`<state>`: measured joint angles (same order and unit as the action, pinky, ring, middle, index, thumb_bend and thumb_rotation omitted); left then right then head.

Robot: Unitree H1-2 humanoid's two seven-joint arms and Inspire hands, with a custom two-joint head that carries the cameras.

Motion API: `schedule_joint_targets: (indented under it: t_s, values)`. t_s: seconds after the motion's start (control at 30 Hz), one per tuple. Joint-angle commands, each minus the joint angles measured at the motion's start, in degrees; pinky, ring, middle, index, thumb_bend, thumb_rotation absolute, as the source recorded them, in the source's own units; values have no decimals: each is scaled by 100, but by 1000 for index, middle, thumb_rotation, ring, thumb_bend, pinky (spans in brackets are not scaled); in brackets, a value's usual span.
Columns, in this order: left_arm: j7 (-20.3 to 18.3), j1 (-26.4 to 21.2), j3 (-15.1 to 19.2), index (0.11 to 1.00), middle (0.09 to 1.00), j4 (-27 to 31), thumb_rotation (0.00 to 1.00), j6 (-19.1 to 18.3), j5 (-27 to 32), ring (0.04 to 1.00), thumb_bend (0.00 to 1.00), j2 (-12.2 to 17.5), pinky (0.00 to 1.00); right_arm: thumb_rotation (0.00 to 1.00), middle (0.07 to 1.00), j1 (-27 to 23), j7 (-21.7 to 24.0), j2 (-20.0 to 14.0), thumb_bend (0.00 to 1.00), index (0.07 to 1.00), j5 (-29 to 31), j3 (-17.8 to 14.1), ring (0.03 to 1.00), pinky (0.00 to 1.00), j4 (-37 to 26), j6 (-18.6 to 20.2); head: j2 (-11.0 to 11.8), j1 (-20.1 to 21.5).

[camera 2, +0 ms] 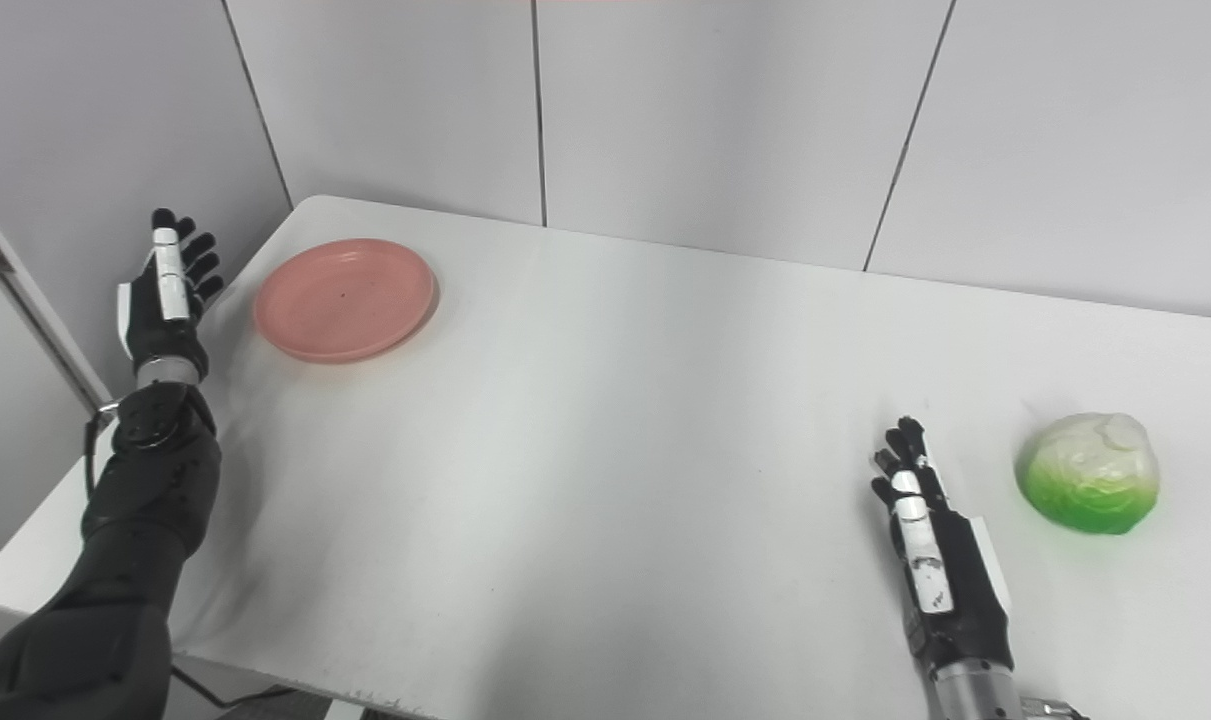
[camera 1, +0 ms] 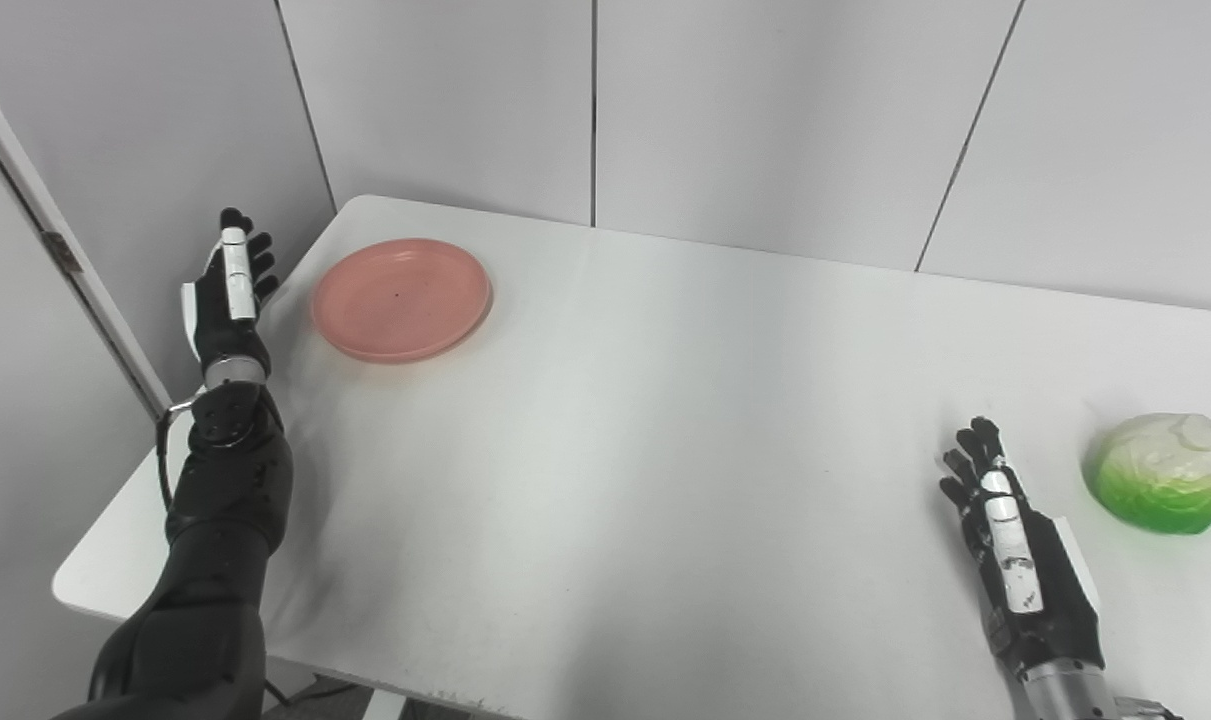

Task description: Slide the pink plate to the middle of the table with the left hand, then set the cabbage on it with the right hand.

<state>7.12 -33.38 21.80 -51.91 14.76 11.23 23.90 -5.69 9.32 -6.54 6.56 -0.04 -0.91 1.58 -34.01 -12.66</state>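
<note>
Near the far left corner of the white table [camera 1: 665,420] the pink plate [camera 1: 402,298] is seen lying flat, not yet slid to the middle. Just off the table's left edge, beside the plate but not touching it, the left hand [camera 1: 227,295] is held up with fingers spread, nothing gripped. Over by the right edge the cabbage [camera 1: 1160,473] is sat on the tabletop, and the right hand [camera 1: 1015,550] is laid near it, fingers loosely extended, empty, a small gap left between them.
</note>
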Motion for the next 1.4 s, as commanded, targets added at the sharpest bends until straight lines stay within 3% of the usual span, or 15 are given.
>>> schedule_joint_targets:
  t_s: [0.0,0.1,0.33,0.63,0.87,1.13,1.37]
  values:
    - [-237,-387,-38,872,871,-99,1000,346,93,902,848,225,915,955,986,-37,9,-19,717,995,8,-6,970,982,-138,-73,4,7]
    - [-264,-448,-85,899,893,-204,1000,400,71,927,855,227,959,946,978,-36,-10,5,716,989,15,-15,964,975,-140,-71,2,6]
    - [-173,-562,-241,912,915,-343,1000,405,16,943,805,242,962,956,979,-47,-7,15,702,992,24,-14,966,974,-122,-76,25,-6]
    - [-201,-701,-558,932,955,-436,1000,159,-126,982,839,227,994,937,978,-25,4,-3,725,988,51,-26,966,978,-128,-87,9,-15]
    - [19,-881,-870,965,986,-823,1000,304,-465,1000,840,229,1000,928,988,-16,40,-30,722,996,151,-52,974,988,-184,-1,-16,-57]
    - [299,-1043,-1112,945,987,-1106,1000,345,-770,1000,852,201,1000,921,999,-21,110,-88,717,1000,320,-68,988,1000,-177,42,-31,-104]
    - [119,-1094,-1195,944,979,-1228,1000,485,-765,999,874,165,980,912,989,-24,84,-77,706,996,330,-94,982,1000,-150,9,-41,-120]
